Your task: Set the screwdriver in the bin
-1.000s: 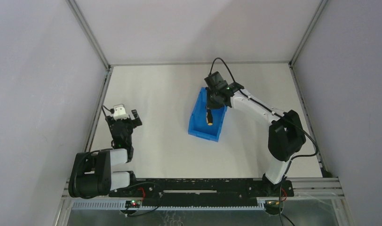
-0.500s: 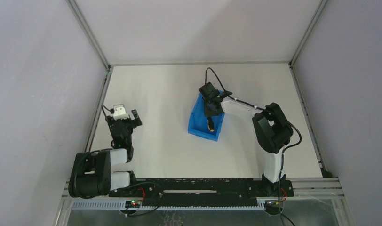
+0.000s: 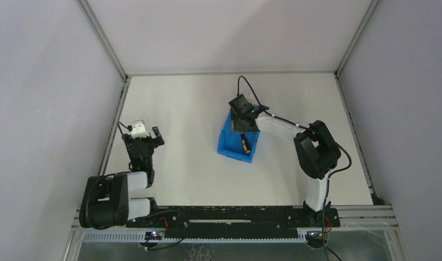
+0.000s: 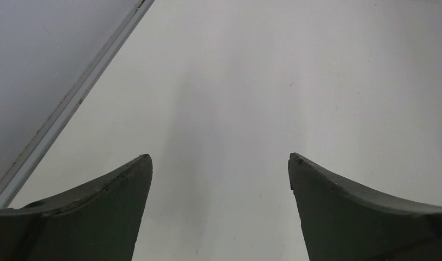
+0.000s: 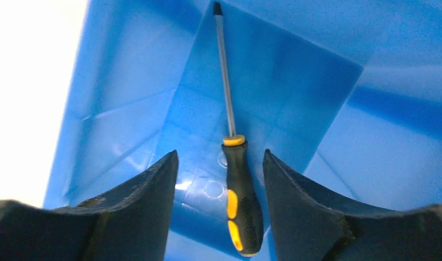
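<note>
Inside bin (image 5: 126,81): screwdriver (image 5: 241,187) lies loose
Right gripper (image 5: 220,156): jaws apart, empty
Left gripper (image 4: 220,159): jaws wide
Risk: fingers (image 5: 137,206) snag handle lifting out

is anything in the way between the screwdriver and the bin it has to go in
Nothing visible does: the screwdriver already lies inside the bin, between the open fingers of the right hand.

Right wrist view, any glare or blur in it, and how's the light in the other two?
Right wrist view: sharp on the screwdriver, small glossy highlights on the bin floor beside its handle, the table at left blown out white. Left wrist view: even light, a faint soft shadow on the table between the dark fingers. Top view: diffuse light, no glare.
</note>
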